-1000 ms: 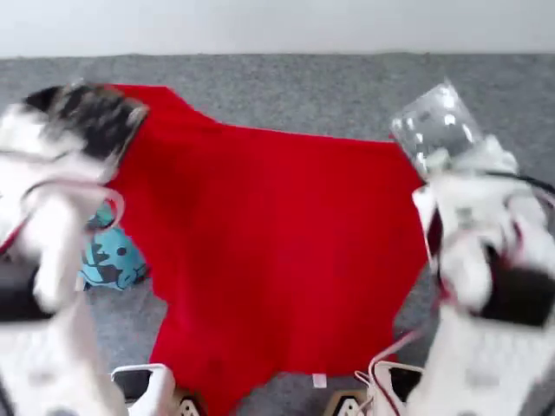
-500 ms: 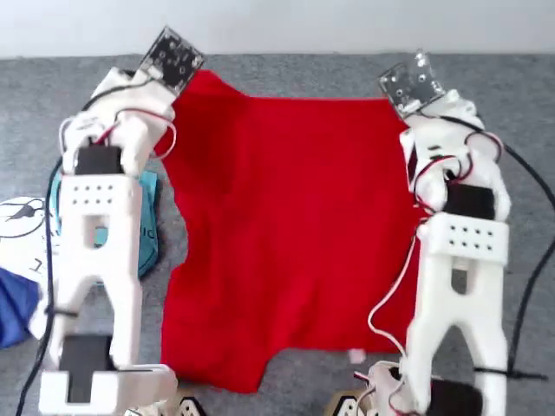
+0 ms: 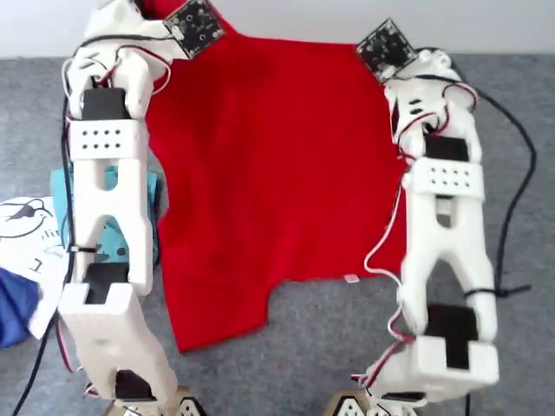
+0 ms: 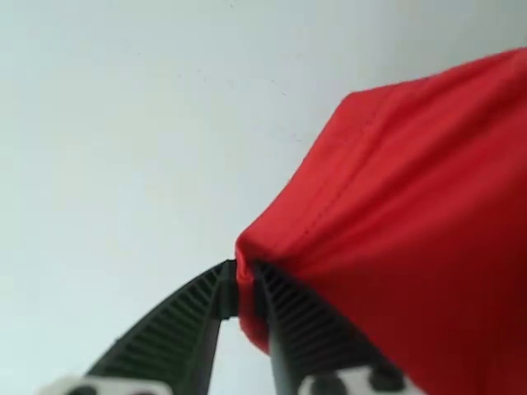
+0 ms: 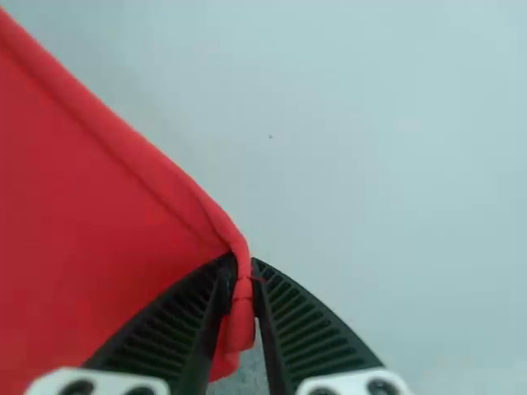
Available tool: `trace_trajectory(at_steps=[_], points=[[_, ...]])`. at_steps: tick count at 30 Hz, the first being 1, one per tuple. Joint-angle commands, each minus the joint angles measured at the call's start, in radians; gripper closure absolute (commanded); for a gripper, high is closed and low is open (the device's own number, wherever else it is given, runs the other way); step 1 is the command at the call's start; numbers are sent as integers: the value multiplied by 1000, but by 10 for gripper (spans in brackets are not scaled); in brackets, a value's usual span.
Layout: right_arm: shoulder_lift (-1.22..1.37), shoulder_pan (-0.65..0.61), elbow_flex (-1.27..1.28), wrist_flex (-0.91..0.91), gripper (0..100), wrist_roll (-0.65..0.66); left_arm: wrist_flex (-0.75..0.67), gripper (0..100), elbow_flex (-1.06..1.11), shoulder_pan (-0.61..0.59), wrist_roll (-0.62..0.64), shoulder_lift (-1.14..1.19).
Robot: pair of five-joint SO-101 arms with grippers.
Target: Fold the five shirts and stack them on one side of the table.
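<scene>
- Red shirt: spread wide between the two arms. Far edge is up by the back wall; near edge lies on the grey table close to the arm bases.
- L gripper: jaws closed, pinching a bunched fold of one far corner.
- R gripper: jaws closed on the hem at the other far corner, with cloth squeezed between the ribbed pads.
- Key relation: from both grippers the shirt runs back toward the bases. Its long axis goes far-to-near down the lane between the L arm and R arm. Each arm has its own corner, so neither is nearer than the other.
- Near edge is uneven, with a lobe hanging lower on the L arm's side. It's prob. a sleeve, but we can't tell from the overhead view.
- Our read: we're mid-spread or at the first fold. The next move needs both corners to travel together, else the cloth skews.
- Off to the L arm's side: a teal shirt partly under that arm, then a white printed shirt and a blue shirt at the table edge. All three look unfolded.
</scene>
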Motion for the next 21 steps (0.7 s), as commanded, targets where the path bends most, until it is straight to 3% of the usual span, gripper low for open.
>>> trace_trajectory(at_steps=[1,5,9,16,21], points=[[35,-15,-86,-16,989,11,57,985,-84,9,-49,2],[56,-12,-83,12,989,8,199,986,-85,14,-55,5],[53,2,-86,156,989,11,411,986,-88,11,-52,5],[8,48,-84,463,989,5,798,986,-97,14,161,-48],[-65,47,-81,768,989,5,1037,986,-81,11,244,-95]])
